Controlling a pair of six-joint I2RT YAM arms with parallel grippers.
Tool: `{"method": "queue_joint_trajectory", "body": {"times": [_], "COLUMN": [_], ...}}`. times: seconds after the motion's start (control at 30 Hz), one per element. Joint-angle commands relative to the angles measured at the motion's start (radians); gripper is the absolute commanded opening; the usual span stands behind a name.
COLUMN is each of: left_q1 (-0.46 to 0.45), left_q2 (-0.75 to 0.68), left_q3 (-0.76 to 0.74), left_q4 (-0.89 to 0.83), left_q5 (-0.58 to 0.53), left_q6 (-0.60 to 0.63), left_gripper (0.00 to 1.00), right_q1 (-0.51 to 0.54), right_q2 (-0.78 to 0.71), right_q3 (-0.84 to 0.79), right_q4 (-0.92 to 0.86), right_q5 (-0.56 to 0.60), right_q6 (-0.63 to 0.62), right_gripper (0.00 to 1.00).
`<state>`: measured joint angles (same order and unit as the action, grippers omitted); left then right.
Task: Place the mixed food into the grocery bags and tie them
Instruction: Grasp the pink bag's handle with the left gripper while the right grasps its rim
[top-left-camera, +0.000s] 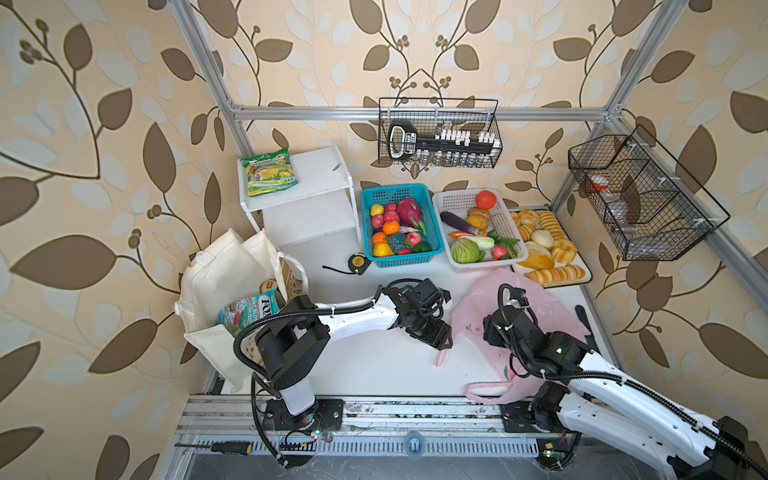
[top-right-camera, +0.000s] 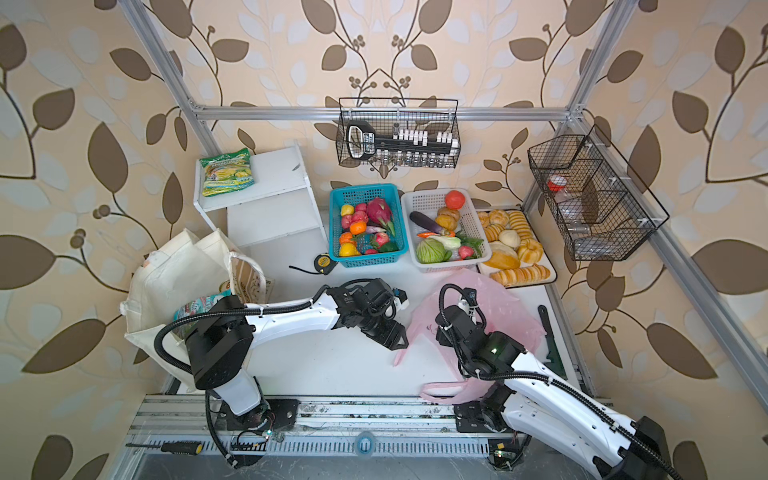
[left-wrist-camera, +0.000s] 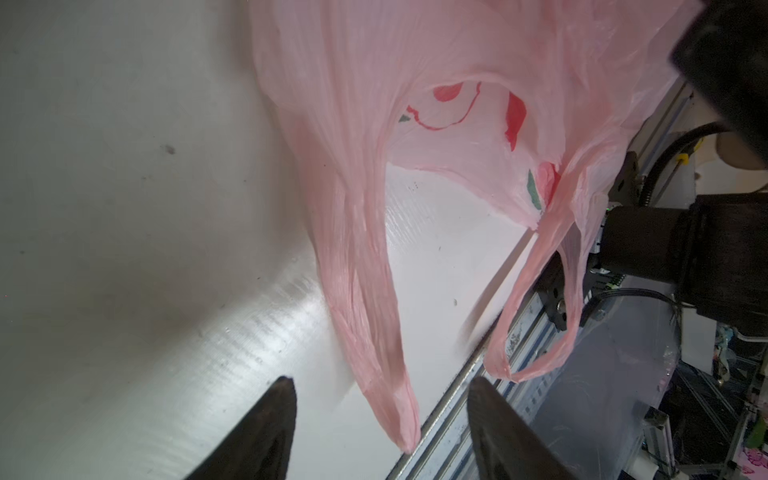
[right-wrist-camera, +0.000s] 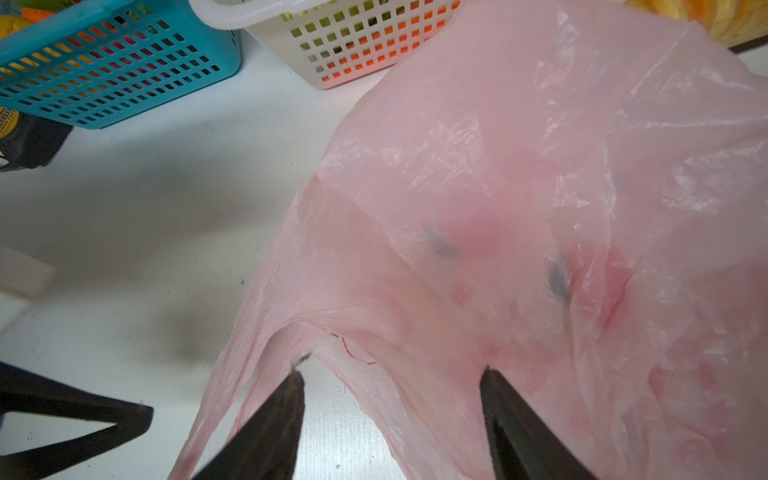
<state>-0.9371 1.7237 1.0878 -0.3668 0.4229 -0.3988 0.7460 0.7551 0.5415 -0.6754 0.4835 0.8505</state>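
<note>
Progress: partial. Canvas tote (top-left-camera: 216, 274), surface's left edge, holds 2 items: teal-red packet (top-left-camera: 245, 311), gold-topped can (top-left-camera: 268, 286). Pink bag (top-left-camera: 552, 307) lies slack at right, untied (seemingly empty). Toy fruit (top-left-camera: 409, 211) sits in blue basket (top-left-camera: 407, 259). Left hand (left-wrist-camera: 380, 380), right hand (right-wrist-camera: 391, 372): both agape at pink bag's handles, gripping nothing.

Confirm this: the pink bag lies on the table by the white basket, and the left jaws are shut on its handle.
Wrong on the grip: the left wrist view shows the left gripper with jaws open, the handle unclamped. The pink bag does lie by the white basket.
</note>
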Motion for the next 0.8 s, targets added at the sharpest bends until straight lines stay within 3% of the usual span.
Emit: {"method": "queue_joint_trajectory", "body": {"times": [0.0, 0.1, 0.2, 0.33, 0.53, 0.7, 0.77], "left_q1": [-0.009, -0.009, -0.009, 0.004, 0.067, 0.173, 0.213], "left_q2": [0.028, 0.053, 0.049, -0.023, -0.128, -0.167, -0.177], "left_q3": [-0.016, -0.005, -0.004, -0.034, 0.049, 0.151, 0.182], "left_q4": [0.049, 0.04, 0.014, 0.018, -0.199, -0.399, -0.445], "left_q5": [0.038, 0.038, -0.038, -0.107, -0.076, 0.0, 0.057], "left_q6": [-0.019, -0.001, 0.013, 0.025, 0.204, 0.305, 0.312], "left_gripper": [0.64, 0.48, 0.18, 0.01, 0.0, 0.0, 0.01], "right_q1": [-0.003, -0.002, -0.004, -0.002, 0.038, 0.162, 0.196], "right_q2": [-0.032, -0.031, -0.018, -0.004, 0.035, 0.096, 0.126], "right_q3": [-0.031, -0.026, -0.011, 0.0, 0.028, 0.053, 0.048], "right_q4": [0.018, 0.027, 0.026, 0.042, 0.139, 0.107, 0.129], "right_q5": [0.013, -0.011, -0.024, -0.07, -0.224, -0.022, 0.008], "right_q6": [0.012, -0.021, -0.036, -0.083, -0.201, -0.243, -0.285], "right_gripper": [0.67, 0.67, 0.68, 0.68, 0.66, 0.67, 0.68]}}
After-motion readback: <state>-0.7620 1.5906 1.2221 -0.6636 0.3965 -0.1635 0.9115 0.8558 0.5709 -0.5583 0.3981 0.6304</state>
